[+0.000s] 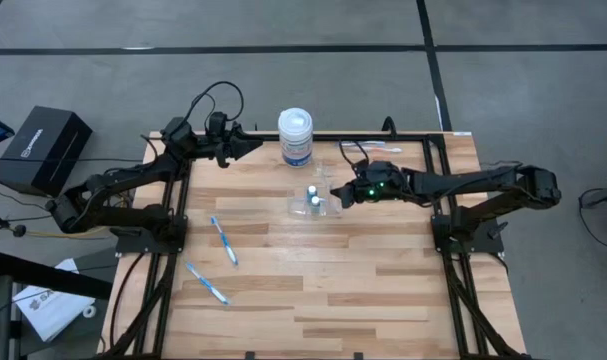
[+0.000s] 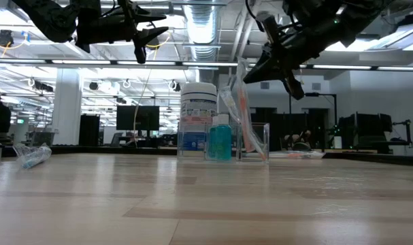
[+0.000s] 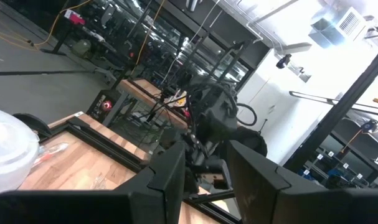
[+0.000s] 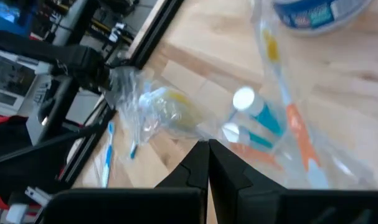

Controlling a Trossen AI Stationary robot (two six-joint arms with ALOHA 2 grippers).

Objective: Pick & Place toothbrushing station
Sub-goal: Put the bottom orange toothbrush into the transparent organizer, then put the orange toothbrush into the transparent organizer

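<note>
The see-through holder (image 1: 313, 203) stands on the table's far middle, right of centre in the low view (image 2: 254, 141). In it are two small teal tubes with white caps (image 4: 243, 99) and an orange toothbrush in a clear wrapper (image 2: 240, 102), which leans against the holder's rim. Two blue-and-white toothbrushes (image 1: 224, 241) (image 1: 206, 283) lie flat on the table's left half. My right gripper (image 1: 343, 196) is shut and hovers just right of and above the holder (image 4: 208, 152). My left gripper (image 1: 251, 146) is open and empty in the air at the far left (image 3: 204, 177).
A white jar with a blue label (image 1: 295, 136) stands at the far edge just behind the holder. A wrapped item (image 1: 371, 148) lies at the far edge to the right. Crumpled clear plastic (image 4: 145, 106) lies beside the holder. A black box (image 1: 48, 148) sits off the table's left.
</note>
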